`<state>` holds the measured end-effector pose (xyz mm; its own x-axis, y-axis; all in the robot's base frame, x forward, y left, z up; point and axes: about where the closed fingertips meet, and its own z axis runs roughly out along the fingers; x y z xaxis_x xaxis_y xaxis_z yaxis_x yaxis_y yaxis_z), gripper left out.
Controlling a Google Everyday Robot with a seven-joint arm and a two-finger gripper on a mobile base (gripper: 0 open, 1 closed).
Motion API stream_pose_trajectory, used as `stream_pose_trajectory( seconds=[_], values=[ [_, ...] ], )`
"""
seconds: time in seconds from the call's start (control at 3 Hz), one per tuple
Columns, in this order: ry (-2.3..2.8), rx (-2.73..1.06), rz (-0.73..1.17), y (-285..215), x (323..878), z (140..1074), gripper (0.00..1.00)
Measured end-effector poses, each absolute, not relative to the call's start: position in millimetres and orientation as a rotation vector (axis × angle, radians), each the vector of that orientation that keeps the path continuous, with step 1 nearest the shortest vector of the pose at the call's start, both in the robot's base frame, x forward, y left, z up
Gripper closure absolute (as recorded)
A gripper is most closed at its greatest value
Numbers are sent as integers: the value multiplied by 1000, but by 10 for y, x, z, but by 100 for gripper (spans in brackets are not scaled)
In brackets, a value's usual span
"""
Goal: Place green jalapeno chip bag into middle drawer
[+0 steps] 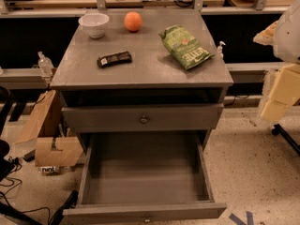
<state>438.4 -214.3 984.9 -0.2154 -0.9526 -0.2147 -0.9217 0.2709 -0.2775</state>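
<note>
Seen from where I stand: a white bowl (pixel 93 24) and an orange (pixel 133 21) sit apart near the back edge of the grey cabinet top (pixel 140 74), with a dark wrapped bar (pixel 114 58) lying in front of them toward the left. The upper drawer (pixel 178 118) is closed, its round knob centred. Torn cardboard (pixel 47 125) rests on the speckled floor (pixel 253 163) left of the cabinet, and a clear pump bottle (pixel 44 62) stands on the ledge behind. My gripper (pixel 276 97) hangs at far right, beside the cabinet.
</note>
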Motion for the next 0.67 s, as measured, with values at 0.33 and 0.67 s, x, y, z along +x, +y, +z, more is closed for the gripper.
stream_pose_trajectory(
  seconds=[0.33, 0.67],
  values=[
    [2204, -1699, -124, -2143, 4386, 9853, 0],
    [2150, -1577, -89, -2148, 4399, 9922, 0]
  ],
)
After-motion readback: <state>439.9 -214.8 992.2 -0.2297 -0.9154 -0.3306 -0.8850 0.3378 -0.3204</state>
